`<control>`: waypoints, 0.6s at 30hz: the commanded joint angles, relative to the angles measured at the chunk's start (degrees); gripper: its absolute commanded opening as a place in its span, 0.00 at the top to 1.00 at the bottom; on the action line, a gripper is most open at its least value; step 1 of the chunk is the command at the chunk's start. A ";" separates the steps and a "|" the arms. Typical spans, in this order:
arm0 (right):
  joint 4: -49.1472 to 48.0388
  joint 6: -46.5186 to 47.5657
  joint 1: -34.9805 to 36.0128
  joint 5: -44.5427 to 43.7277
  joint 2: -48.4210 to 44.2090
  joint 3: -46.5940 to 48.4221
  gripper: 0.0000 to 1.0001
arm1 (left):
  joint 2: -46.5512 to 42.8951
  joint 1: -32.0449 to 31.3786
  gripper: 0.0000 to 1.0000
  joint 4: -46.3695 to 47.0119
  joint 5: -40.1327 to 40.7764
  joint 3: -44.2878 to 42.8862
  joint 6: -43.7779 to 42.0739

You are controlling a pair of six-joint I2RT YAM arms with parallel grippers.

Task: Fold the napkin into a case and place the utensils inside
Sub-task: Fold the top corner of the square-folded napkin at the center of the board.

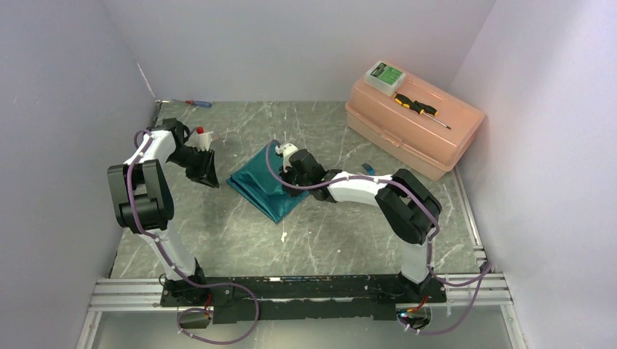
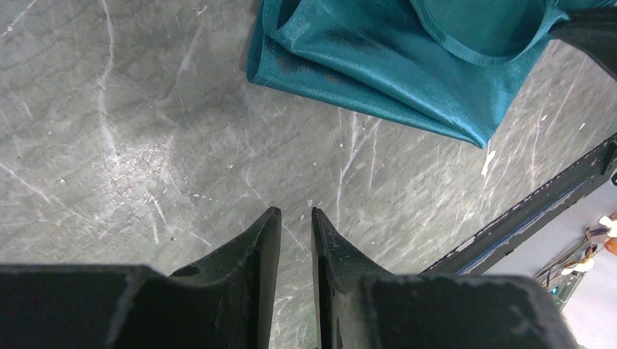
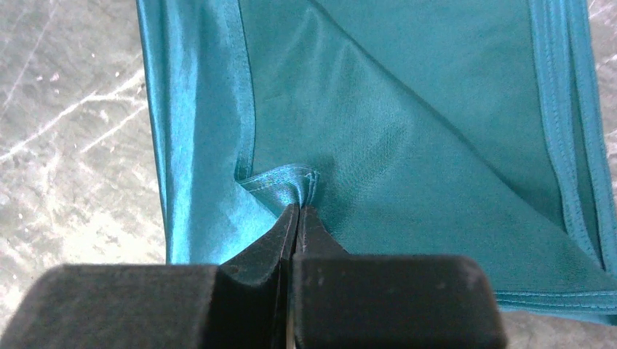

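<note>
- Where is the napkin [image 1: 263,190] found?
- Mid-worktop [image 1: 218,240], lying diagonally; a fold of its edge is pinched in the right hand [image 3: 298,212].
- And the left hand [image 2: 296,218]?
- Slightly parted, nothing held; the napkin is seen near, to its right.

we see a grey-green marbled table [image 1: 218,233] with pale scratches across it. a teal napkin [image 1: 256,186] lies folded near the middle, its glossy layers stacked flat on the surface. at the back right a pink plastic box [image 1: 415,131] sits at an angle. a red-and-blue screwdriver [image 1: 198,103] lies at the far back left edge. a small blue utensil [image 1: 369,169] rests between napkin and box, and a tiny white scrap [image 1: 284,236] lies just in front of the napkin.
</note>
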State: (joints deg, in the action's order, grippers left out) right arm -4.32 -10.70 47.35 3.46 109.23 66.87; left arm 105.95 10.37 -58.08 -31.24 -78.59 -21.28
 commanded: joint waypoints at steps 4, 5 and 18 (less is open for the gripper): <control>-3.93 -2.80 2.20 2.52 -4.11 -3.92 1.00 | 0.60 -0.21 0.72 0.84 -0.53 -1.63 1.40; -4.28 -3.02 2.54 2.62 -4.46 -4.73 1.00 | 0.84 -0.21 0.72 0.84 -0.45 -1.72 1.51; -5.23 -3.61 5.34 2.98 -6.08 -7.67 0.97 | 0.91 -0.35 0.73 2.22 0.51 -1.11 2.20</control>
State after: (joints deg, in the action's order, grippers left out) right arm -7.01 -14.17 51.99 5.28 104.84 58.89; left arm 107.46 10.26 -56.69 -30.20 -78.72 -19.92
